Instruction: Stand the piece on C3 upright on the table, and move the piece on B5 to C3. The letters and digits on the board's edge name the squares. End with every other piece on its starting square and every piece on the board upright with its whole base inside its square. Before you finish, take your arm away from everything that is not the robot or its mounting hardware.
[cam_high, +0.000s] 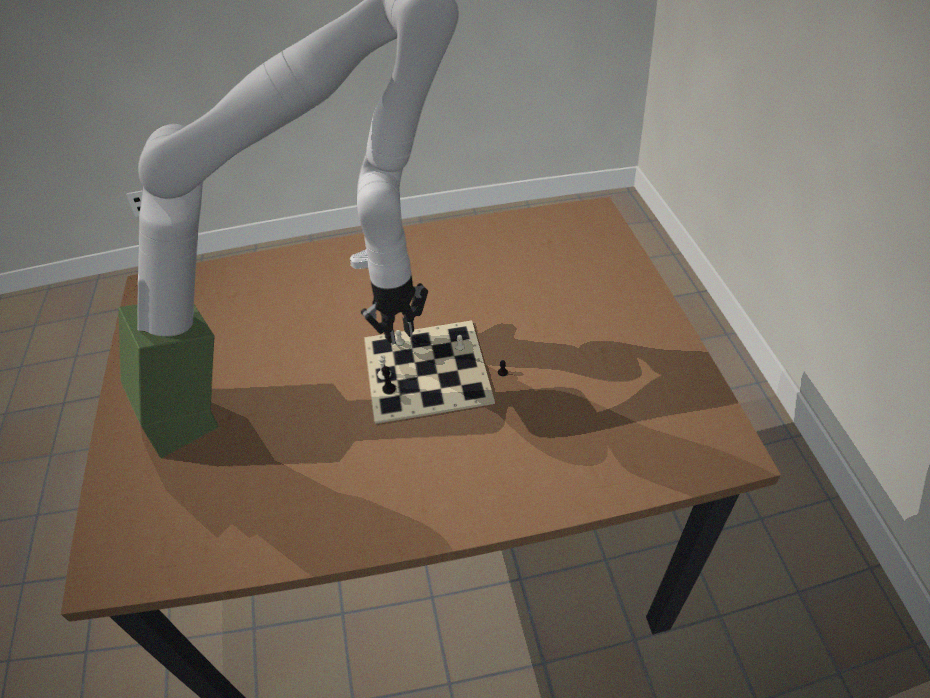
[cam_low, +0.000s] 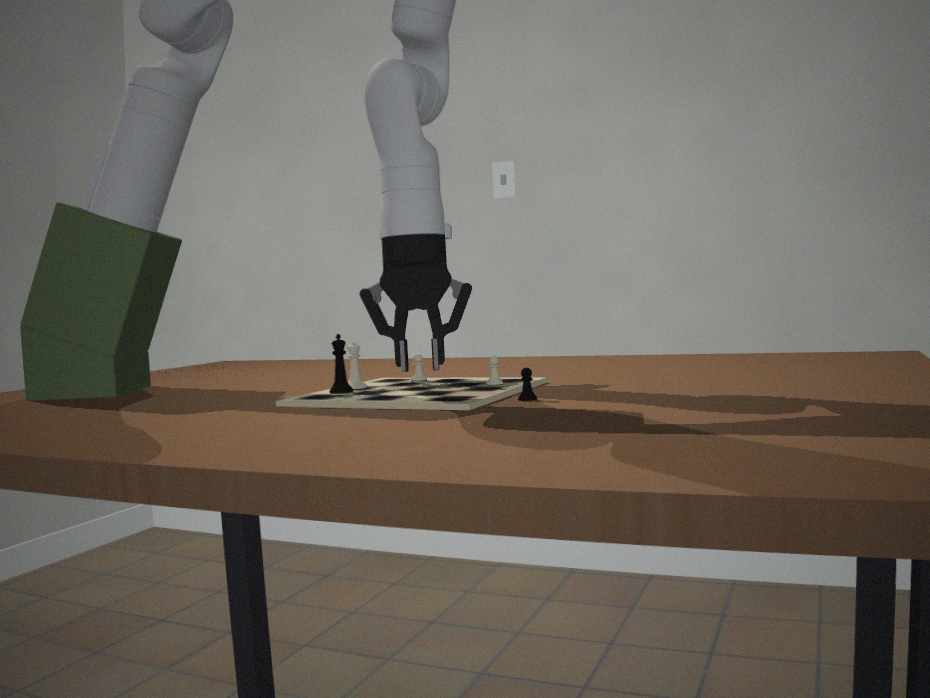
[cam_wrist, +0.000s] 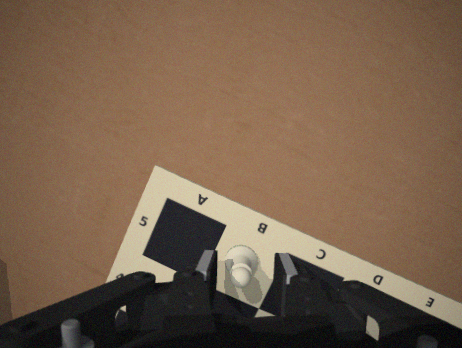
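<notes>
A white pawn (cam_wrist: 241, 267) stands upright on square B5 at the far edge of the small chessboard (cam_high: 429, 370). My gripper (cam_wrist: 245, 269) is directly over it, partly open, one finger on each side of the pawn's head with a gap on both sides. In the exterior view the fingertips (cam_low: 418, 362) reach down to the level of the pawn's top (cam_low: 418, 368). A black pawn (cam_high: 502, 368) stands upright on the table just off the board's right edge; it also shows in the exterior view (cam_low: 527, 384). The centre square C3 (cam_high: 428, 368) holds no piece.
A black king (cam_high: 387, 381) and a white queen (cam_high: 382, 365) stand at the board's left side. Another white pawn (cam_high: 459, 344) stands near the far right corner. The arm's green base (cam_high: 165, 375) stands on the table at the left.
</notes>
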